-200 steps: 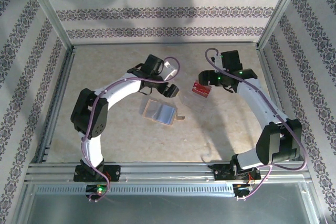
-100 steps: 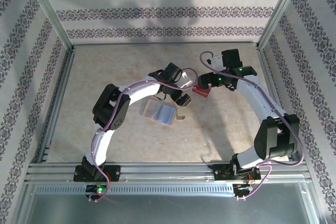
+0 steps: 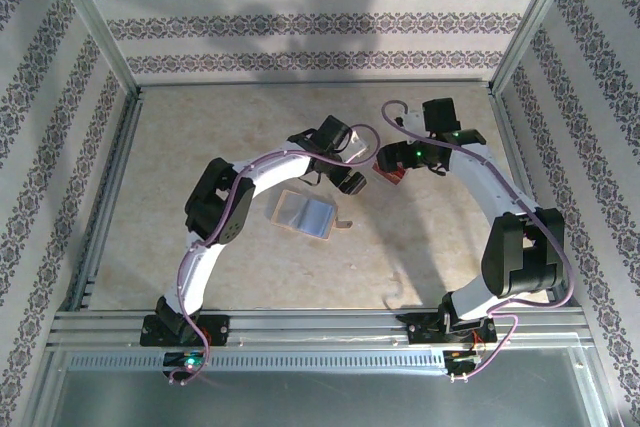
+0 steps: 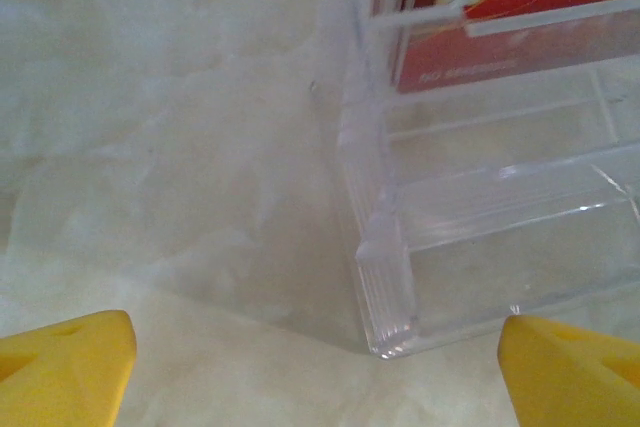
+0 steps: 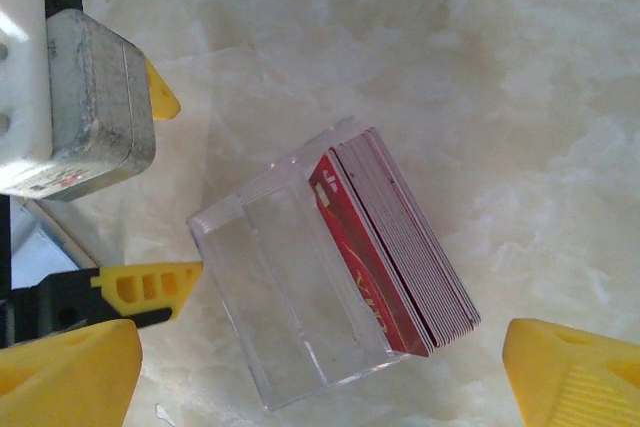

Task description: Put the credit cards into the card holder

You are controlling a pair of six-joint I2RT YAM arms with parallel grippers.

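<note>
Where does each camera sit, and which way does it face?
Top external: above and behind, looking down at table, card holder; both arms show.
Left wrist: on left claw, facing the clear box's corner; fingertips show.
Right wrist: on right claw, looking down on that box; fingertips show.
Shared: both wrists see the credit cards.

Beige table (image 3: 200,147) bears open card holder (image 3: 305,214), clear box (image 5: 290,287).

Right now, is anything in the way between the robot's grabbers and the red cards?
Yes. The cards stand on edge inside a clear box, so its walls sit around them. The top looks open. The left gripper and the right gripper are both open close to the box, with nothing else in between.
</note>
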